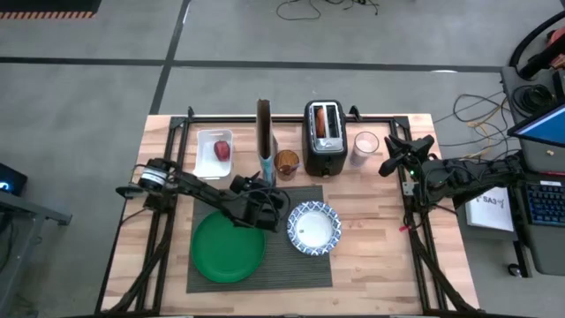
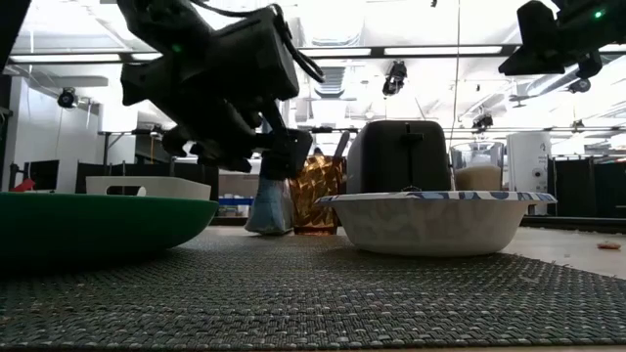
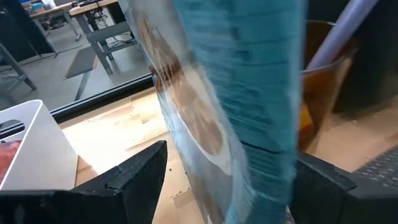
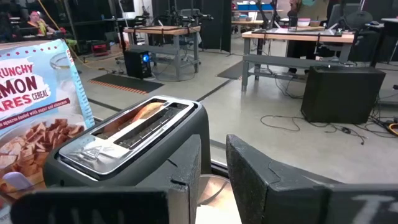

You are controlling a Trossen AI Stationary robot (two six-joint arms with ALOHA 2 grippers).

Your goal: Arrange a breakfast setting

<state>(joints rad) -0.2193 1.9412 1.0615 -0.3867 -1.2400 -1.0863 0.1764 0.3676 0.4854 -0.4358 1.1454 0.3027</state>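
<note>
The dark grey ribbed placemat (image 1: 265, 265) lies at the table's near middle. On it rest the green plate (image 1: 228, 247) and the blue-and-white bowl (image 1: 314, 228). The cereal box (image 1: 265, 141) stands upright just beyond the mat. My left gripper (image 3: 227, 180) is open, level, with one finger on each side of the box's lower part (image 3: 249, 162). The red fruit (image 1: 222, 150) lies in the white tray (image 1: 212, 163). The bagel (image 4: 140, 115) sticks up in the toaster's slot. My right gripper (image 4: 214, 174) is nearly closed and raised near the toaster. I see no metal spoon. My left gripper has its fingers (image 3: 134, 174) level on either side of the standing cereal box's lower part (image 3: 205, 143), coming from the table's near side. A gap shows beside one finger; I cannot tell whether the other touches the box. The box stands on the table.
The black toaster (image 1: 325, 137) stands at the far middle. An amber glass (image 1: 286, 163) with a lilac handle (image 3: 348, 31) in it is right of the box. A clear glass (image 1: 365, 147) is right of the toaster. Bare wood lies at the near right.
</note>
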